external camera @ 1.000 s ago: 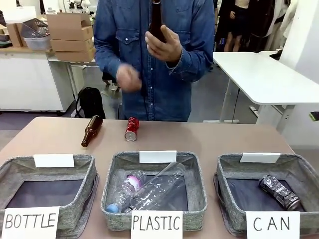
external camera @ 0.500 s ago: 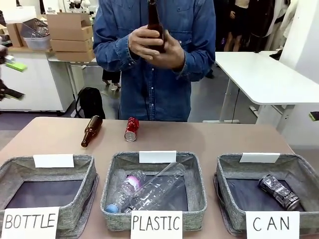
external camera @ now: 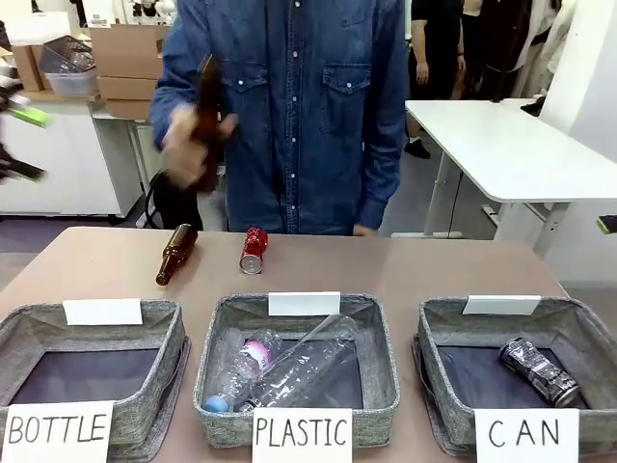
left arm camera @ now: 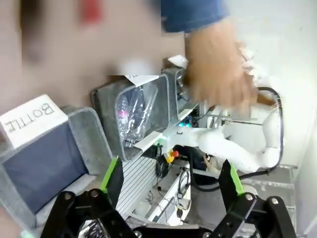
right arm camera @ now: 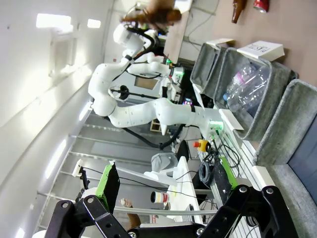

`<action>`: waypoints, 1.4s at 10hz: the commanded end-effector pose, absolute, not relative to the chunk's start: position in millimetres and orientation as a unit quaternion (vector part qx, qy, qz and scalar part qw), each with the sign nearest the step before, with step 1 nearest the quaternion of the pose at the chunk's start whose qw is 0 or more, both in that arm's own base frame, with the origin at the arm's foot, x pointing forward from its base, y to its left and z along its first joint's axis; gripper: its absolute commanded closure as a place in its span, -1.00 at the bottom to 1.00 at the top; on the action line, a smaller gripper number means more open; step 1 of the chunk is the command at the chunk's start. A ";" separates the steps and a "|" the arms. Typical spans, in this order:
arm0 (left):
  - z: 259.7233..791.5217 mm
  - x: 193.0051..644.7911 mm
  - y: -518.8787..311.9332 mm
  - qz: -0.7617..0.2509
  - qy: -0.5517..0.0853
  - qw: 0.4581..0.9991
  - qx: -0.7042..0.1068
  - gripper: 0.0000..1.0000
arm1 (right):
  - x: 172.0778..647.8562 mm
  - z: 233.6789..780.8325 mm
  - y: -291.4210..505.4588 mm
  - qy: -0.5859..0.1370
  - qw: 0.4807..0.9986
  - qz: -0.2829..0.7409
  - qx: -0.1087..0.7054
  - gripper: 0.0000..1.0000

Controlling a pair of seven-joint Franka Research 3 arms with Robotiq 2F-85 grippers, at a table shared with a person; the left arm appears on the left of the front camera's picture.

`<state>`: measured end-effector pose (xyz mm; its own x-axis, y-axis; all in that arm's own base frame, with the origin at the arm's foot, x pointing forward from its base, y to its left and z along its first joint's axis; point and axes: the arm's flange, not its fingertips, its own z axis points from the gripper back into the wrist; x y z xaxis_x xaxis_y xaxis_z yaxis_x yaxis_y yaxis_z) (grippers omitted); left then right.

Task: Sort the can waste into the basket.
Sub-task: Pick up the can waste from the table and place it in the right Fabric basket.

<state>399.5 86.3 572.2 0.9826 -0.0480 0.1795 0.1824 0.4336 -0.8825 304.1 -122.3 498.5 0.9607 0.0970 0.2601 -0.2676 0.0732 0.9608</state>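
Bottle [external camera: 176,254] lies near red can [external camera: 254,250].

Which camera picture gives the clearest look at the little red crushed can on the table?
The front view: the red can lies sharp and whole on the table beside a brown bottle. The left wrist view blurs it to a red smear at the top edge; the right wrist view has it small, cut by the top edge.
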 end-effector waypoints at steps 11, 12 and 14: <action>636.0 256.5 217.8 -0.010 -0.126 0.845 -0.520 -1.00 | 302.7 500.4 -125.0 -0.064 0.730 0.135 0.667 -1.00; 631.4 266.2 210.1 -0.010 -0.115 0.850 -0.514 -1.00 | 302.7 500.4 -125.0 -0.064 0.730 0.135 0.667 -1.00; 620.8 295.8 184.4 -0.012 -0.095 0.863 -0.496 -1.00 | 302.7 500.4 -125.0 -0.064 0.730 0.135 0.667 -1.00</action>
<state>283.4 197.1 628.9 0.9793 0.0843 0.1841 0.1203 0.4888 -0.8640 304.0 -122.4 498.7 0.9606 0.0971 0.2604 -0.2678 0.0733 0.9607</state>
